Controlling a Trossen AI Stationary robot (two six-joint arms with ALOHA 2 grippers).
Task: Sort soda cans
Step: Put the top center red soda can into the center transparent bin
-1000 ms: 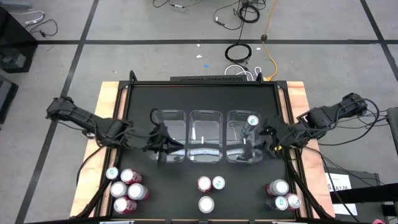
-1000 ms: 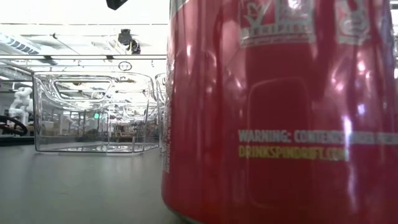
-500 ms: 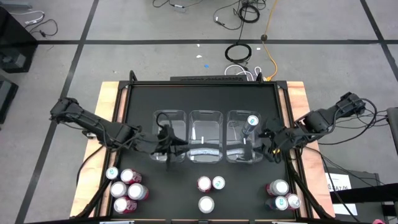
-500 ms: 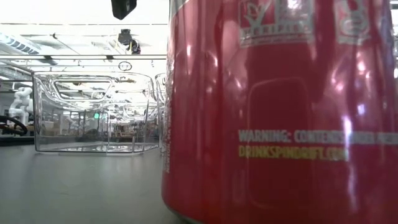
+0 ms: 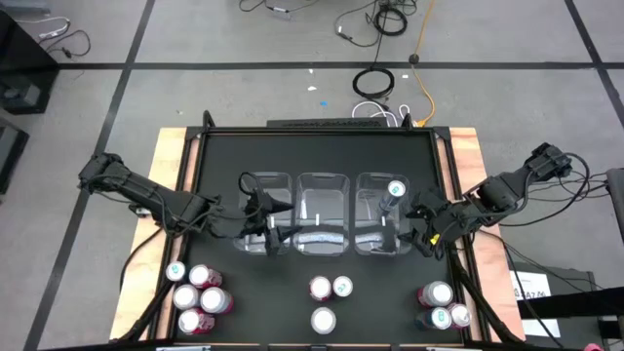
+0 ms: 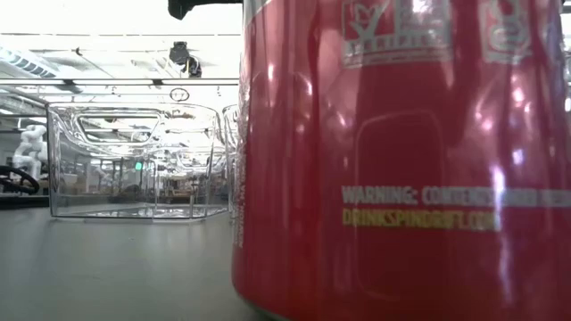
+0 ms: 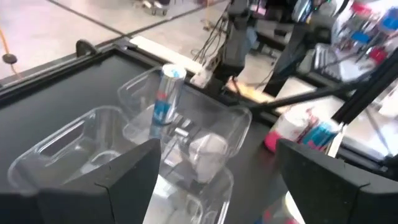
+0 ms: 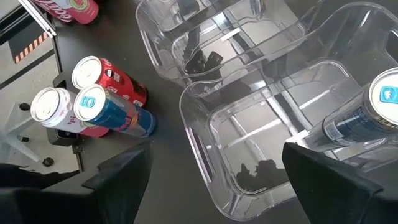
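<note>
Surface [image 5: 317,146] of black matting on a wooden base, with grey tiled floor [image 5: 195,39] and loose cables around it. Three clear bins [image 5: 324,224] stand in a row at its middle. Left pincer [image 5: 265,222], spread open, hovers over the left bin; right pincer [image 5: 421,226], spread open and empty, is just right of the right bin, which holds one blue can [image 5: 395,191]. Other soda cans [image 5: 198,297] cluster along the near edge. The closest red can [image 6: 401,160] reads "WARNING: CONTENTS" and "DRINKSPINDRIFT.COM".
</note>
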